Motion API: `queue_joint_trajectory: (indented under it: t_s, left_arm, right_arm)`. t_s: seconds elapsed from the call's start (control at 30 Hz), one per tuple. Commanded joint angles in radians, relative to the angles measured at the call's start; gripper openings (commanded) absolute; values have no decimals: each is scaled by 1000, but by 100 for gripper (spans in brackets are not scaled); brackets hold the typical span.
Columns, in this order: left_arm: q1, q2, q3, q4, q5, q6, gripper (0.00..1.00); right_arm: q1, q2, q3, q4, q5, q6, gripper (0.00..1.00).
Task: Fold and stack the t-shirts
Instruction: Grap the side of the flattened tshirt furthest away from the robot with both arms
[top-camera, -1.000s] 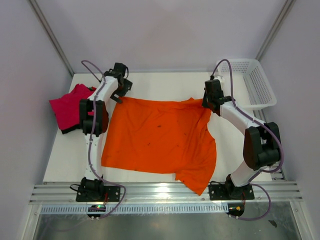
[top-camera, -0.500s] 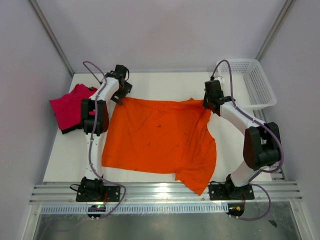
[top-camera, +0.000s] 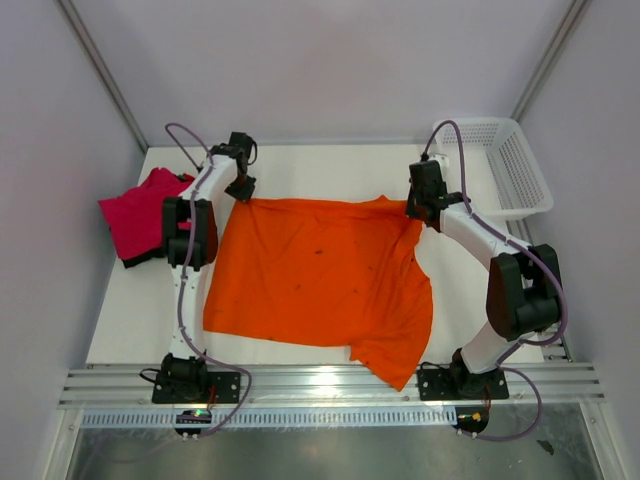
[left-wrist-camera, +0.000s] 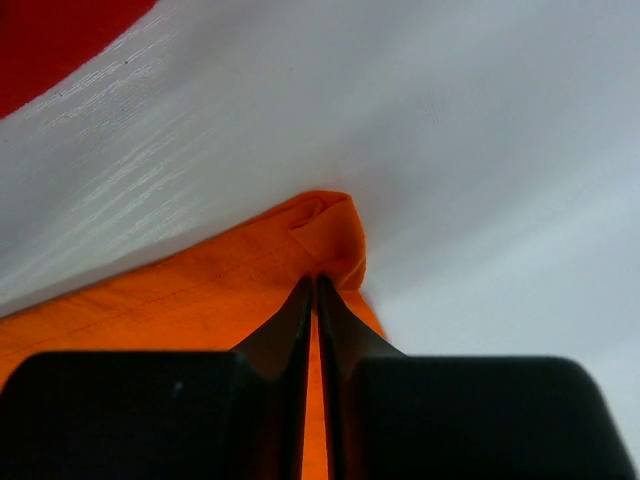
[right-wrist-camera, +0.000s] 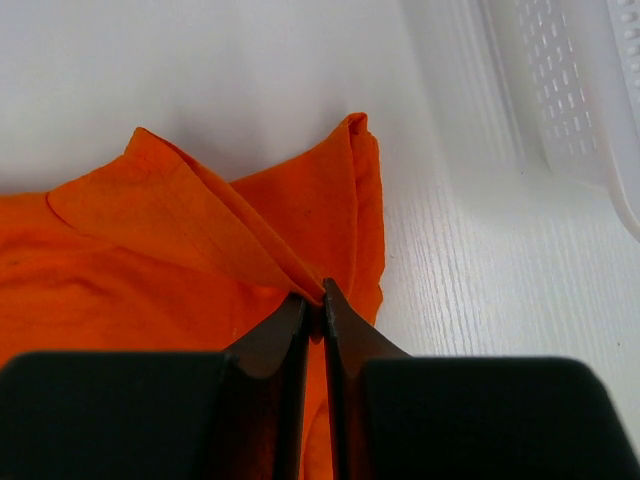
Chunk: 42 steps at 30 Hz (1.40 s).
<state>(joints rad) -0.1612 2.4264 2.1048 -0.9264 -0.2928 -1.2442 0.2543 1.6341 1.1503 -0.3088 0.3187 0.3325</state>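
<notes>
Starting on the far side: the magenta-pink shirt (top-camera: 135, 215) sits in a bunched heap well out to the left of the left tool (top-camera: 243, 190), parked out of the way, I'd guess. There's a dark edge under it that I can't make out.

The left tool is clenched on a far corner of the orange shirt (top-camera: 320, 275), with the cloth nipped right at the tips of its fingers. The shirt lies spread on the counter (top-camera: 330, 165) between the two tools and back toward the arm bases. Its far edge runs nearly straight from one tool to the other, which looks like the whole point of holding both corners: tension to flatten it before a fold.

The right tool (top-camera: 418, 210) is clamped on the other far corner, gripping a doubled-up fold of cloth. That side looks messier, with a flap draping back toward the right arm's base and reaching the counter's near edge.

Room-wise, there's a bare strip of counter beyond both tools for pulling, but the white basket (top-camera: 510, 165) sits near the right tool's right side, so swinging that way looks tight.
</notes>
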Motion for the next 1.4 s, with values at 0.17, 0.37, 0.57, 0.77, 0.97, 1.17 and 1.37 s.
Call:
queue_joint_trajectory:
  t_s: [0.17, 0.37, 0.57, 0.77, 0.97, 1.17, 1.37]
  left_arm:
    - [11, 62, 12, -89, -29, 3, 2]
    - [11, 45, 89, -149, 0, 46, 1]
    - [12, 36, 204, -140, 110, 244, 2]
    - [12, 11, 256, -193, 123, 403, 2]
    - [12, -42, 256, -284, 67, 491, 3]
    - [12, -73, 233, -374, -29, 558, 3]
    - [12, -46, 201, -410, -9, 562, 6]
  right_arm:
    - [2, -26, 5, 19, 13, 10, 13]
    - [2, -31, -3, 28, 17, 14, 13]
    - [2, -30, -1, 40, 43, 23, 13]
    - [2, -22, -1, 53, 22, 39, 13]
    - [2, -43, -17, 56, 19, 37, 13]
    - [2, -109, -72, 68, 43, 34, 13]
    - [2, -122, -80, 66, 42, 34, 13]
